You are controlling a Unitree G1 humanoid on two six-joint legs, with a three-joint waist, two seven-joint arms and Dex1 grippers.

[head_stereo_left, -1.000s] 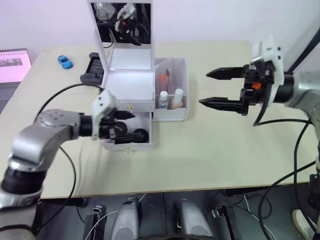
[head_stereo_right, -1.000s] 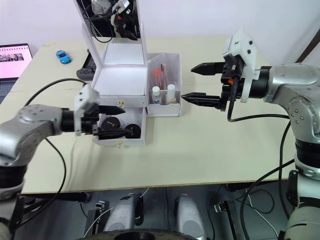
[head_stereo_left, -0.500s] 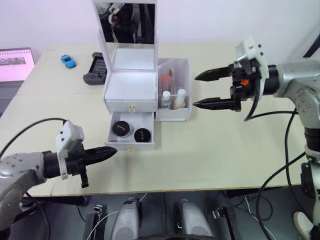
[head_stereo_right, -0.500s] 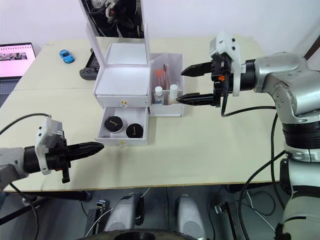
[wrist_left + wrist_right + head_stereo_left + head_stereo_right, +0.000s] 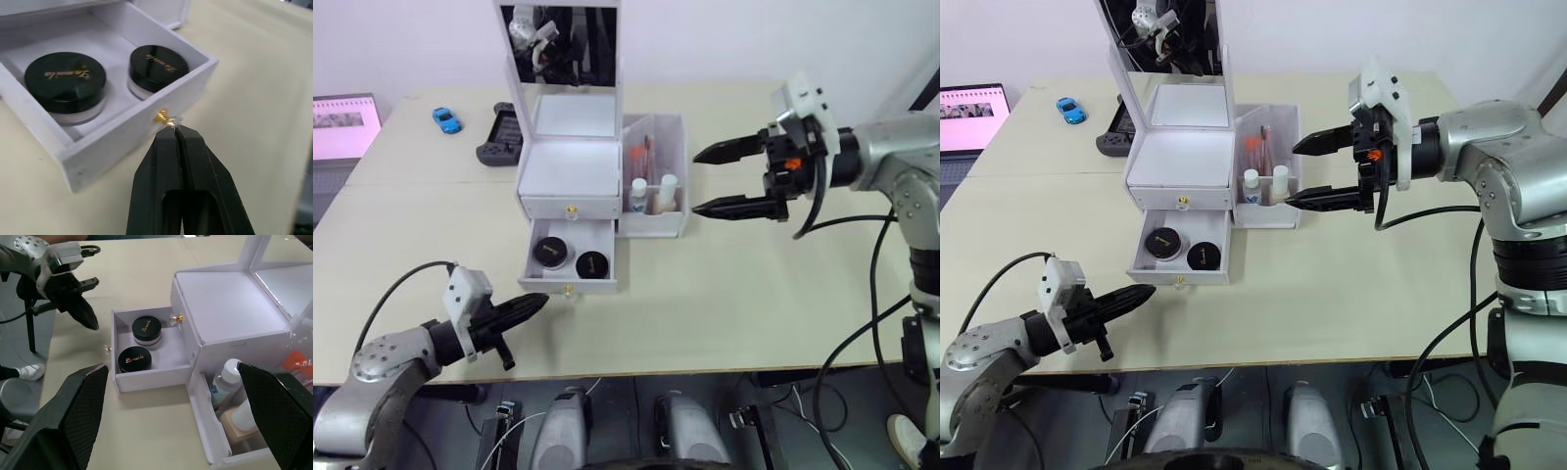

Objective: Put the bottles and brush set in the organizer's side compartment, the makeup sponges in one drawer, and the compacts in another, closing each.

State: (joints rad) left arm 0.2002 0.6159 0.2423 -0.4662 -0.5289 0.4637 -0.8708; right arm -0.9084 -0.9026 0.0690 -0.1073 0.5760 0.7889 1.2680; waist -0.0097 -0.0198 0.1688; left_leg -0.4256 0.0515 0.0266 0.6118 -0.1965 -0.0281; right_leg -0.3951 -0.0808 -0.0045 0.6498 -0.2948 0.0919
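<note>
The upper drawer (image 5: 569, 207) of the organizer (image 5: 570, 166) is shut, so its contents are hidden. In the side compartment (image 5: 653, 162), the bottles (image 5: 649, 193) show their caps, while their lower parts sit behind the compartment's front wall; the brush set (image 5: 1255, 144) behind them is too small to make out. At the desk's far left corner, the laptop (image 5: 340, 122) is cut off by the picture's edge. The gold lettering on the two compacts (image 5: 65, 80) cannot be read. The mirror (image 5: 561, 44) is cropped at the top.

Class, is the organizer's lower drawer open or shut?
Open: the lower drawer juts out, exposing two black-lidded compacts inside.
</note>
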